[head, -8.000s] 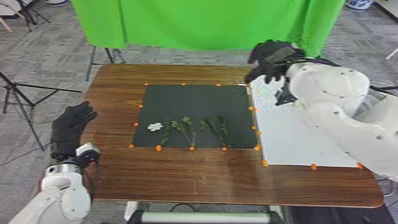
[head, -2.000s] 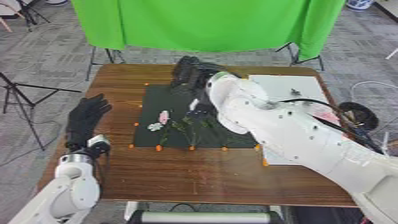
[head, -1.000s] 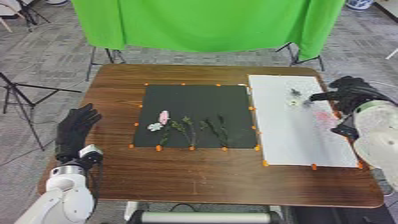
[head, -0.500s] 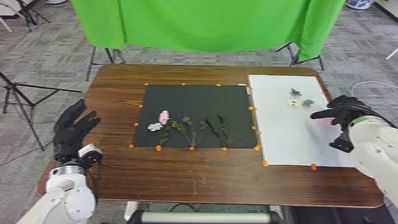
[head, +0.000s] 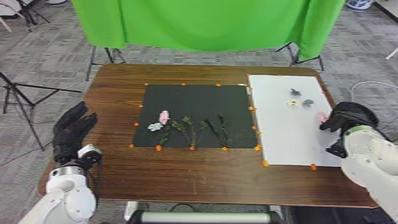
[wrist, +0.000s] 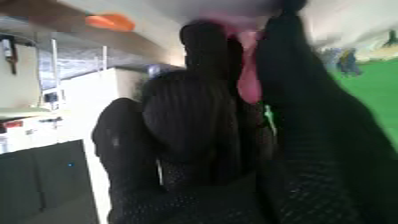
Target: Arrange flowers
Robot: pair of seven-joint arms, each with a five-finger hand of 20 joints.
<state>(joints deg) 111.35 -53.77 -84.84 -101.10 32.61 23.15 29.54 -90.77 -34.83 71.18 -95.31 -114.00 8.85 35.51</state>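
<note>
The right hand (head: 354, 114) is moving along the white sheet (head: 289, 137) and pinching a pink flower (wrist: 250, 80), likely readying another placement.

The left hand (head: 73, 131) lies open, fingers straight, its white arm (head: 69, 192) trailing behind. Well to its right, the right hand (head: 354, 116) pinches—thumb and fingers close together.
</note>
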